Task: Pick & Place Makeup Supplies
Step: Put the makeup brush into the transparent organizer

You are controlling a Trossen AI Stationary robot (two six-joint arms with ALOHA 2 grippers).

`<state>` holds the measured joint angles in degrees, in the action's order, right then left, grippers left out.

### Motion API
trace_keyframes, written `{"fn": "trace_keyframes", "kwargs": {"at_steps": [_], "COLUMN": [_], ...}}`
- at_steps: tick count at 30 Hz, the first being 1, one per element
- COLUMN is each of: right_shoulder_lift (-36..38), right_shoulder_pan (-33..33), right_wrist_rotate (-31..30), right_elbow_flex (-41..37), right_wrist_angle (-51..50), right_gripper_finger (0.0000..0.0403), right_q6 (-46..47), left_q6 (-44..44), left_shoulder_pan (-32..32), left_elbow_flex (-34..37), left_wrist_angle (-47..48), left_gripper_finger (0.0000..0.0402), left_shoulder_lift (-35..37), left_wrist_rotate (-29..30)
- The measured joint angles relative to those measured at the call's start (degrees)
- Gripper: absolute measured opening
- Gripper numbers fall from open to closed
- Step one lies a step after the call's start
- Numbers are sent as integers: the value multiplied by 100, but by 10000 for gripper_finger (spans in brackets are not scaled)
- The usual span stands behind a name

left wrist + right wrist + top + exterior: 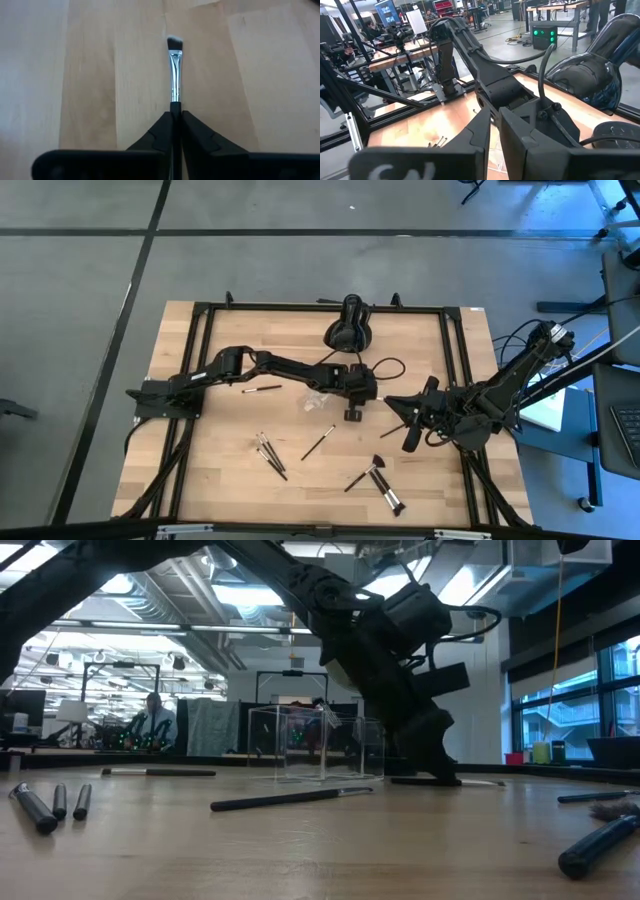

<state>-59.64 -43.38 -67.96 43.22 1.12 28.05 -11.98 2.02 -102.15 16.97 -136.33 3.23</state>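
Wooden tabletop fills the frame under both arms, its pale planks (220, 470) scattered with thin brushes; we read it from the left edge across. Farthest left a lone brush (262, 389) lies just beside the left arm's forearm; lower down a small bundle of brushes (270, 454) lies close together, then a single slanted brush (319, 442) near the middle, then a fan-tipped cluster (378, 476) toward the right.

At the table's centre the left gripper (176, 117) is clenched on a slim angled brush (174, 75); the wrist view shows its two fingers pressed together on the dark handle, with the silver ferrule and pale-tipped bristles running straight out ahead, while the brush's long axis lies flat along the table, at an angle to the gripper's own. From above, that gripper (356, 392) sits just beside the clear organiser tray (316, 398), which lies to its left; the coming move turns on this, since we judge the brush must travel tip-first back toward the tray and tilt to drop in.

Behind the tray stands a large black rounded object (348, 328). Farther right the right gripper (398, 404) hovers near the left one, its fingers drawn together on what may be a thin brush, though we cannot confirm that.
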Motion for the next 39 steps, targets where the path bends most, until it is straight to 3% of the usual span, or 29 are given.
{"fn": "trace_keyframes", "kwargs": {"at_steps": [5,12,14,19,25,32,36,39], "right_shoulder_lift": [39,249,267,353,646,562,227,-50], "right_shoulder_pan": [0,0,4,33,35,174,381,543], "right_wrist_rotate": [-229,-328,-289,-10,17,-297,-315,-311], "right_elbow_flex": [0,-5,-83,-543,-1403,-2908,-3654,-3858], "right_wrist_angle": [-794,-3356,-3799,-3741,-2595,893,2790,3578], "right_gripper_finger": [40,40,40,43,91,158,169,170], "right_q6": [587,3155,3738,4420,4606,4128,3912,3753], "left_q6": [179,465,570,747,1073,1498,1673,1731], "left_shoulder_pan": [-92,-282,-336,-504,-642,-811,-963,-1078], "left_elbow_flex": [13,-116,-144,-142,-144,-150,-90,-37], "left_wrist_angle": [15,178,262,519,980,1260,1084,1021], "left_gripper_finger": [25,25,25,27,27,30,30,31], "left_shoulder_lift": [51,351,473,821,1189,1315,1311,1300], "left_wrist_rotate": [-42,54,283,1211,2356,3492,3868,4113]}}
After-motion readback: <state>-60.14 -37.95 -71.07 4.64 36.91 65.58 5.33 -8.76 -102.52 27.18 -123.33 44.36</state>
